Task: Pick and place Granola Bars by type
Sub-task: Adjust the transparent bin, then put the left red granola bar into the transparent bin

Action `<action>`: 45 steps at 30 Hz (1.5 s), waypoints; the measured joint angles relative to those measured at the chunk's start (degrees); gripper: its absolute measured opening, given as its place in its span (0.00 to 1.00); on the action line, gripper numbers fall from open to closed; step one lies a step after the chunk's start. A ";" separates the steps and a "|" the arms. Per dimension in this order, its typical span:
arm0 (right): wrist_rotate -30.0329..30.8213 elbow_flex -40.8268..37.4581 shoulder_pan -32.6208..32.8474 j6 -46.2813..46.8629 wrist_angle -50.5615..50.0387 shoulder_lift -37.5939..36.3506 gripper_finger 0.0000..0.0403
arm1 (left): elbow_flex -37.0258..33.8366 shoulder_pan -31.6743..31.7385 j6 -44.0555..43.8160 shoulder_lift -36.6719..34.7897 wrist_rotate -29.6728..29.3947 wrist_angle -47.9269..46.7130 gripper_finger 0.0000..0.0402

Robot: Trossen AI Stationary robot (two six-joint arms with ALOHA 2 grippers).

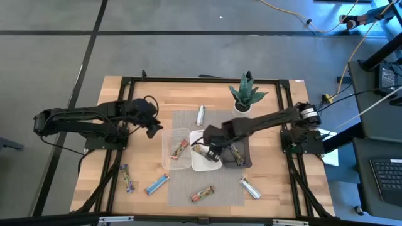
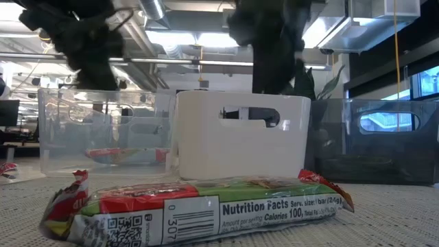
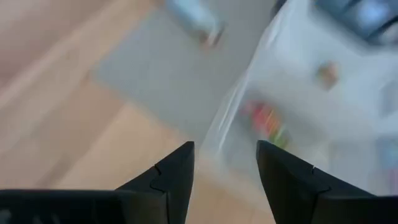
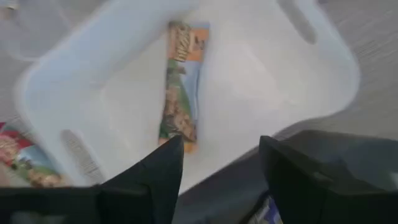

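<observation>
My right gripper hangs open and empty over the white bin. In the right wrist view an orange-wrapped bar lies flat on that bin's floor. My left gripper is open and empty at the left edge of the clear bin, which holds a red-green bar. The dark grey bin holds a bar. On the mat lie a silver bar and a red-green bar; another silver bar lies mostly off its right edge. A blue bar and another bar lie at the near left.
The three bins stand side by side mid-table on a grey mat. A potted green plant stands at the far side, behind the right arm. In the low view the red-green bar lies close in front of the white bin.
</observation>
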 joint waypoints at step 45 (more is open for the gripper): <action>18.86 3.61 15.65 12.63 -25.78 -11.10 0.53 | 4.12 -15.61 -22.81 11.19 -6.60 -4.64 0.41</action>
